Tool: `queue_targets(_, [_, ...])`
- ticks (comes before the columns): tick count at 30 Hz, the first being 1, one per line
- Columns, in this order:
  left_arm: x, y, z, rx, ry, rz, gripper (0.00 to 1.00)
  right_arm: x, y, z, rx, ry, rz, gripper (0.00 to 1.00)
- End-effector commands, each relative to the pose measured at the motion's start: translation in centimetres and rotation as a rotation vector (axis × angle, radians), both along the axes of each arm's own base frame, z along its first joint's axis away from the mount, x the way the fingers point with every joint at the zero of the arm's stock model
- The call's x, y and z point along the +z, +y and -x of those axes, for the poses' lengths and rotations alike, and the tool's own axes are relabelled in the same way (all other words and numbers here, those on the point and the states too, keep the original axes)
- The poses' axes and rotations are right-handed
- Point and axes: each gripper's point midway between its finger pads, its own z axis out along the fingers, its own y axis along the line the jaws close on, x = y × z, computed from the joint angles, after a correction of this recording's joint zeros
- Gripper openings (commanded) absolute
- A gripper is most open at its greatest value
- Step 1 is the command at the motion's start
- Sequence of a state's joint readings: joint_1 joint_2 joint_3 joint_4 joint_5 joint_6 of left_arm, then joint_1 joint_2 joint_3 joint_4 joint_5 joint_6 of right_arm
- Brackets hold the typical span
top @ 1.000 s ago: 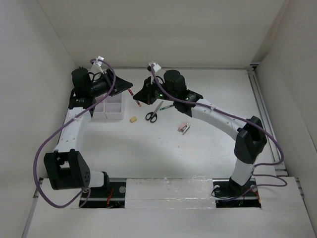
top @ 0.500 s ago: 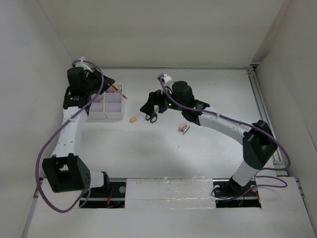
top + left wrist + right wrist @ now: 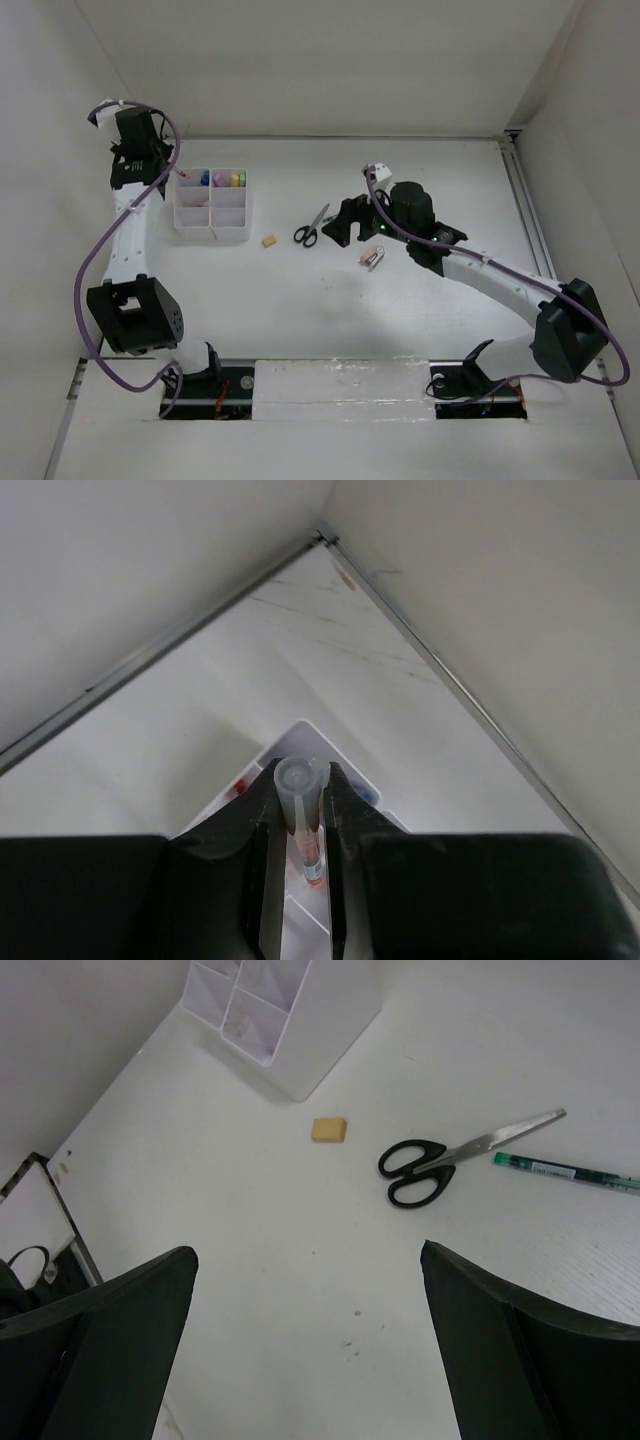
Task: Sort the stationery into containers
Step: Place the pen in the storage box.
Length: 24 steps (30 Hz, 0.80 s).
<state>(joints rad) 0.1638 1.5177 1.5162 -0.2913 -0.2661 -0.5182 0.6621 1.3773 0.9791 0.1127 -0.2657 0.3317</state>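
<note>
White tray [image 3: 212, 235] sitting at far-left corner; left gripper [image 3: 300, 805] pinching pen [image 3: 297, 783] over it; right gripper [image 3: 310, 1350] gaping empty, hovering near scissors [image 3: 425, 1168].

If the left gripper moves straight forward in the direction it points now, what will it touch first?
Probably the white organizer tray. The left gripper, shut on a clear-capped pen, points towards one corner of the tray. The held pen may touch before the gripper does; depth is unclear from this view.

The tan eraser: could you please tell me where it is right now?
In the top view, the eraser lies on the table left of centre, between the white tray and the scissors, touching neither.
</note>
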Motion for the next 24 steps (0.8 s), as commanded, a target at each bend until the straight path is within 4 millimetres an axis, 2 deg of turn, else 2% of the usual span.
queue_targets(1, [1.2, 3.0, 1.3, 0.192, -0.029, -0.059, 0.0, 1.0, -0.2, 0.2, 0.027, -0.051, -0.021, 1.0])
queue_targets(6, [-2.2, 3.7, 1.7, 0.246, 0.018, -0.052, 0.0, 0.9, -1.0, 1.2, 0.029, -0.062, -0.019, 1.0])
queue_targets(9, [-4.6, 3.9, 1.7, 0.278, 0.027, -0.032, 0.0, 0.3, -1.8, 0.9, 0.009, -0.053, -0.012, 1.0])
queue_targets(10, [-5.3, 3.9, 1.5, 0.278, 0.035, -0.032, 0.0, 0.7, -1.9, 1.0, 0.009, -0.062, -0.018, 1.0])
queue_targets(13, [-7.5, 3.5, 0.6, 0.262, 0.064, 0.001, 0.0, 0.2, -2.4, 1.0, 0.0, -0.055, -0.012, 1.0])
queue_targets(16, [-8.6, 3.2, -0.3, 0.246, 0.056, 0.021, 0.0, 0.1, -2.7, 1.1, 0.0, -0.052, -0.013, 1.0])
queue_targets(17, [-8.3, 3.3, -0.5, 0.246, 0.044, 0.021, 0.0, -0.4, -2.8, 1.2, 0.0, -0.043, -0.007, 1.0])
queue_targets(18, [-9.2, 3.1, -0.6, 0.238, 0.054, 0.026, 0.0, 0.0, -2.9, 1.3, 0.002, -0.058, -0.007, 1.0])
queue_targets(24, [-9.3, 3.0, -1.3, 0.227, 0.031, 0.031, 0.0, -0.5, -3.5, 1.3, 0.004, -0.056, -0.001, 1.0])
